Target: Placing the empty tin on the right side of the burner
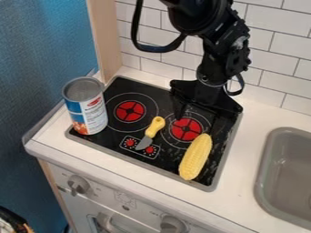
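- My tin (pixel 92 111) stands upright, grey-topped, blue-and-white label, on the stove's (pixel 114 144) ten o'clock edge.
- Corn (pixel 195 157) lies toward five.
- My fingers (pixel 180 108), spread, holding nothing, hang toward two.

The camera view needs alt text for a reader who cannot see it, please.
A tin stands at the left edge of a toy stovetop. The robot's open black tool hangs by the right burner, near a yellow-handled knife and corn cob.

Sink (pixel 289 182) cut off at right, robot arm (pixel 209 54) at top; claw (pixel 200 124) covers part of stovetop (pixel 167 159); cropped object (pixel 12 221) at lower left, unclear.
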Action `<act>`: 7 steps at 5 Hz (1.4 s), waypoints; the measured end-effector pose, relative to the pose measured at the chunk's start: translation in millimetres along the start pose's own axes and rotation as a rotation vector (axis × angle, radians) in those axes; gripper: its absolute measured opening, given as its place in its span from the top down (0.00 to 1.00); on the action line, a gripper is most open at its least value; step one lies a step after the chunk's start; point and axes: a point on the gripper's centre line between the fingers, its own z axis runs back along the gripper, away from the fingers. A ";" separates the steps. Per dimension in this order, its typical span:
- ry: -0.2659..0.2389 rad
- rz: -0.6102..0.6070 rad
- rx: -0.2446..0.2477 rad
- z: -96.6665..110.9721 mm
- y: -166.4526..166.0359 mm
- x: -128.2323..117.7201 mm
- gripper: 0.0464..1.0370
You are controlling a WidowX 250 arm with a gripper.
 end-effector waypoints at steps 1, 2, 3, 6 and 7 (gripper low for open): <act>0.038 -0.007 0.007 -10.7 -0.8 -7.9 0.04; 0.084 0.020 -0.012 -11.9 3.2 -13.2 0.04; 0.056 0.044 -0.045 -1.9 9.0 -6.5 0.04; -0.002 0.424 0.038 39.0 84.9 -34.4 0.04; 0.007 0.518 0.095 47.8 111.4 -48.7 0.04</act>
